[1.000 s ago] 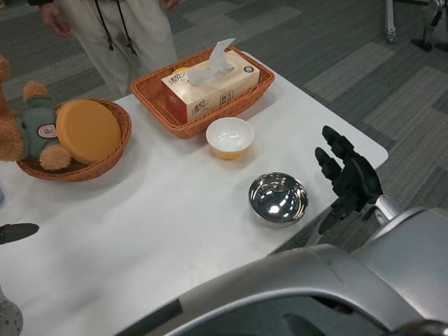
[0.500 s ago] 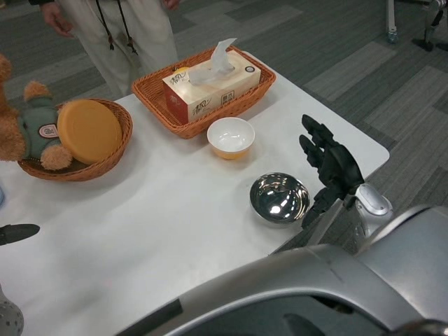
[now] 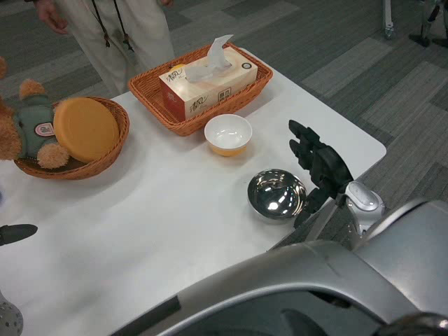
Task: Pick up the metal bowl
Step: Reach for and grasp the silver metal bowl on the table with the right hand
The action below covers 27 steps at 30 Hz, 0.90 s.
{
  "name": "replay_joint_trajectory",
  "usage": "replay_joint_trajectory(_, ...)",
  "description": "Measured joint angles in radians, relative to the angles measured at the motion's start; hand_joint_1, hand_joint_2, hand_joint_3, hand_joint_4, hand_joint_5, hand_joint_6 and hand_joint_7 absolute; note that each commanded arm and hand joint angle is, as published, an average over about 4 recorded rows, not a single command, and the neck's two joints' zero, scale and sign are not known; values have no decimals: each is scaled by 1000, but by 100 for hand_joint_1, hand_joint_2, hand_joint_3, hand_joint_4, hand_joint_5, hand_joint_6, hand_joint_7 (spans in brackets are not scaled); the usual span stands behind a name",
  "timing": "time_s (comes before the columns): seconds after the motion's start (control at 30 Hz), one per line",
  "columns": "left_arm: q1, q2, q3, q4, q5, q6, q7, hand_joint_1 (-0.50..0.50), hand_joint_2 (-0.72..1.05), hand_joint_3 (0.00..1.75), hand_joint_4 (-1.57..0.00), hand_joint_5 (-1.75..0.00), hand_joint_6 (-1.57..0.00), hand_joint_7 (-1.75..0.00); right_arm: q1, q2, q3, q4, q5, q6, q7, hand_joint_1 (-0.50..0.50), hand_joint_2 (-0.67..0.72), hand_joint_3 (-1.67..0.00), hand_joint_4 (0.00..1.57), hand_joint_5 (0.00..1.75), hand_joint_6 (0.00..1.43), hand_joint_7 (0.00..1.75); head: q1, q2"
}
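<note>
The shiny metal bowl [image 3: 277, 194] stands upright on the white table [image 3: 154, 210] near its front right edge. My right hand [image 3: 316, 168] hovers just to the right of the bowl, its black fingers spread and holding nothing; the thumb hangs by the bowl's right rim, and I cannot tell whether it touches. Only a dark tip of my left hand [image 3: 17, 232] shows at the left edge of the picture, low over the table.
A small white-and-yellow bowl [image 3: 228, 134] sits just behind the metal bowl. Behind it a wicker tray [image 3: 257, 78] holds a tissue box [image 3: 207, 84]. A round wicker basket [image 3: 112, 150] with an orange disc and a teddy bear stands far left. A person [image 3: 119, 31] stands beyond the table.
My right hand has moved a little left, closer to the metal bowl. The view has shifted slightly.
</note>
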Motion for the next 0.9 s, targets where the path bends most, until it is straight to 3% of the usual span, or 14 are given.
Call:
replay_joint_trajectory(0.8, 0, 2, -4, 0, 0, 0, 0, -50, -64, 9, 0, 0, 0, 0, 0, 0, 32, 22, -72, 5, 8, -46, 28, -8, 0, 0, 0, 14, -5, -20)
replay_joint_trajectory(0.9, 0, 2, -4, 0, 0, 0, 0, -50, -68, 9, 0, 0, 0, 0, 0, 1, 42, 23, -79, 4, 8, -46, 23, -8, 0, 0, 0, 14, -6, -22)
